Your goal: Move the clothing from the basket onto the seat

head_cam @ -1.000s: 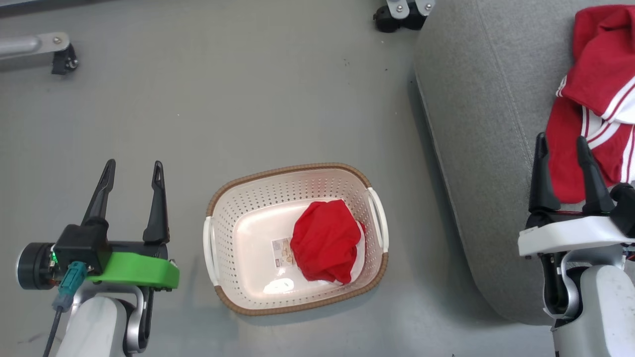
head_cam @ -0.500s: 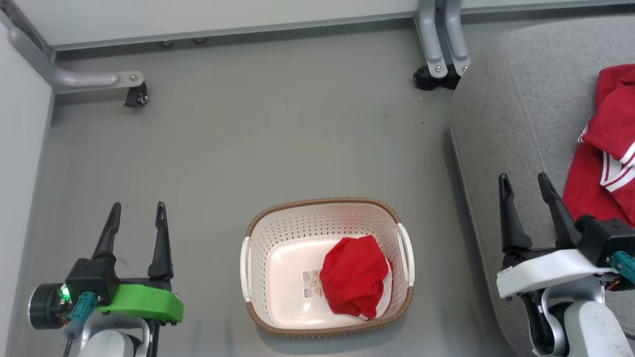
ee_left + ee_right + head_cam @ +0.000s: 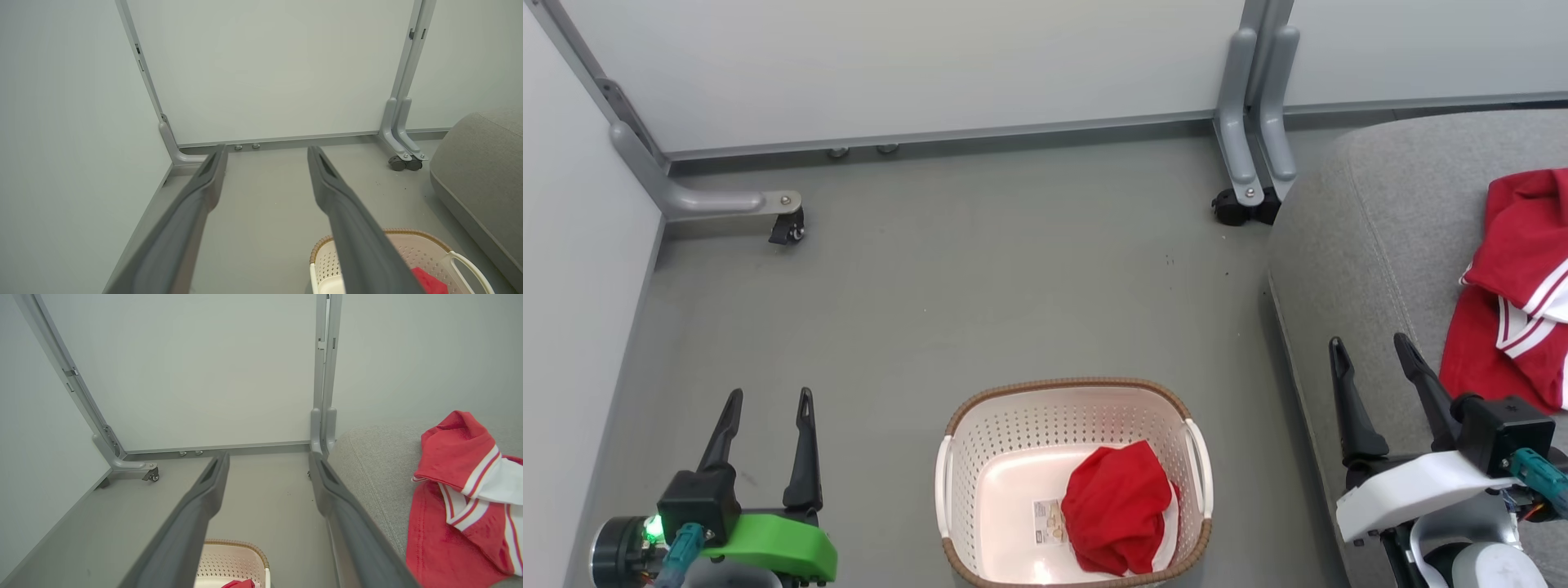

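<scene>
Clothing lies in two places in the head view: a plain red garment (image 3: 1115,506) bunched in the basket (image 3: 1062,384), half covering a sticker (image 3: 1049,523), and a striped garment (image 3: 1515,286) on the seat (image 3: 1372,245), cut off at the right edge. The basket's near rim is cropped too. The left gripper (image 3: 771,394) and right gripper (image 3: 1368,340) stand spread and empty (the right above the seat's edge). In the left wrist view, one finger hides much of the basket. In the right wrist view, its far rim peeks between the fingers.

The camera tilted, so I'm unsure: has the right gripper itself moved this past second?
Yes. Against the striped garment on the seat, the right gripper has shifted left, toward the seat's edge.
</scene>
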